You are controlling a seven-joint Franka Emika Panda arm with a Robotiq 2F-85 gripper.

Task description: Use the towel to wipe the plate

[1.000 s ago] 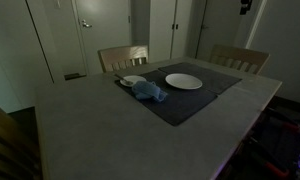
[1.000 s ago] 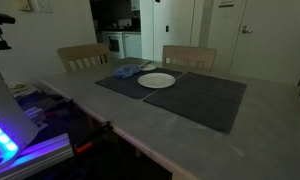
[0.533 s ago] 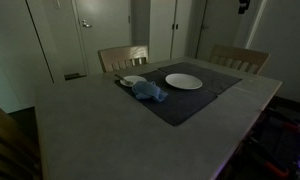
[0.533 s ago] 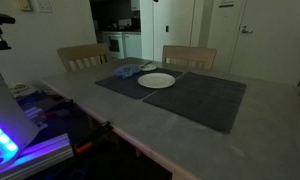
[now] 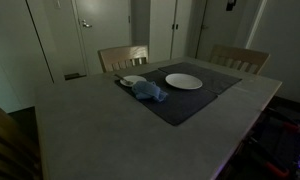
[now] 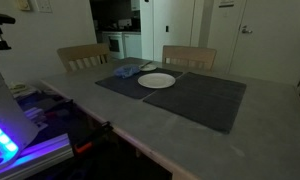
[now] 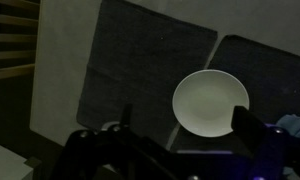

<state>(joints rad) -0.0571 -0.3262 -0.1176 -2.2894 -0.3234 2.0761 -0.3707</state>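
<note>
White plate [image 5: 183, 81], blue towel [image 5: 147, 92], dark grey placemats [image 5: 195, 103]

All views dim, grainy, soft. Purple glow [image 6: 5, 140] in an exterior view. Hand [image 7: 185, 125] a blurred dark silhouette; plate [image 7: 210, 103] beyond it brightest.

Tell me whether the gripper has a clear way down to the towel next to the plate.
Probably yes. The towel lies uncovered on the dark mat beside the plate, and the gripper hangs above them, jaws apart, with nothing between.
</note>
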